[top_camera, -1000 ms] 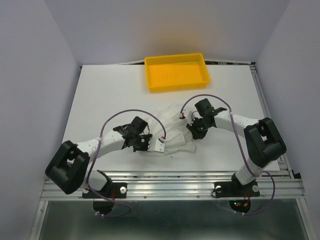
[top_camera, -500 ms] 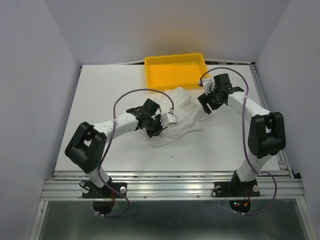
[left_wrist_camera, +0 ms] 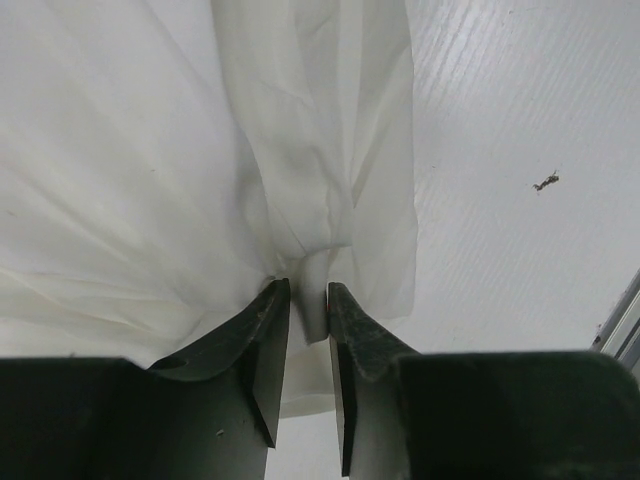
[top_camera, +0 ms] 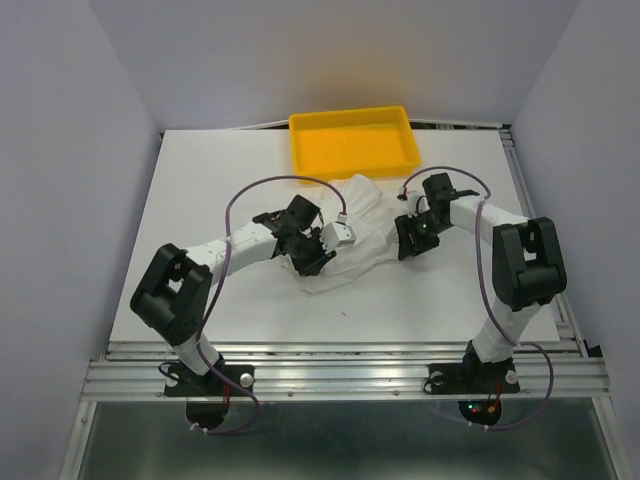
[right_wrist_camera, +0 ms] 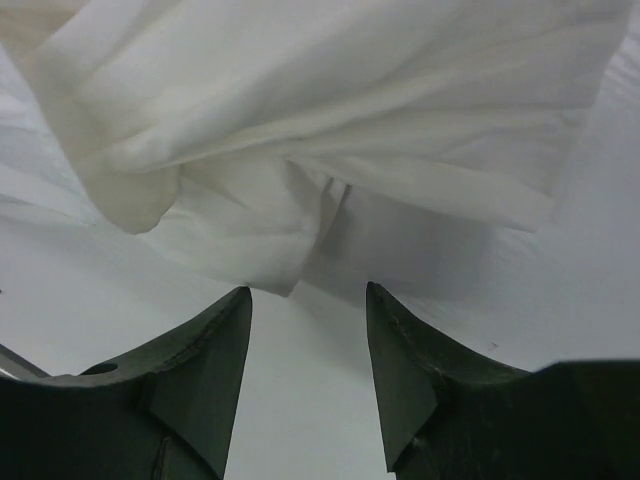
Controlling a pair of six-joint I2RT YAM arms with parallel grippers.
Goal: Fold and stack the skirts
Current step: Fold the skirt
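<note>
A white skirt [top_camera: 365, 235] lies crumpled on the white table, just in front of the yellow tray. My left gripper [top_camera: 322, 250] is partly open around a fold of the skirt [left_wrist_camera: 305, 290] at the cloth's near left edge. The cloth spreads up and left of the fingers in the left wrist view. My right gripper [top_camera: 408, 245] is open at the skirt's right edge. In the right wrist view the skirt [right_wrist_camera: 330, 130] hangs just beyond the fingertips [right_wrist_camera: 385, 310], with bare table between the jaws and nothing held.
The yellow tray [top_camera: 352, 144] stands at the back middle of the table [top_camera: 200, 190]. A small dark speck [left_wrist_camera: 545, 181] lies on the table just in front of the skirt. The table's front rail runs along the bottom.
The right gripper has let go of the cloth and come back down from the tray's corner to the skirt's right edge. The left gripper has begun to open around the skirt, nearly still over the last half second.
</note>
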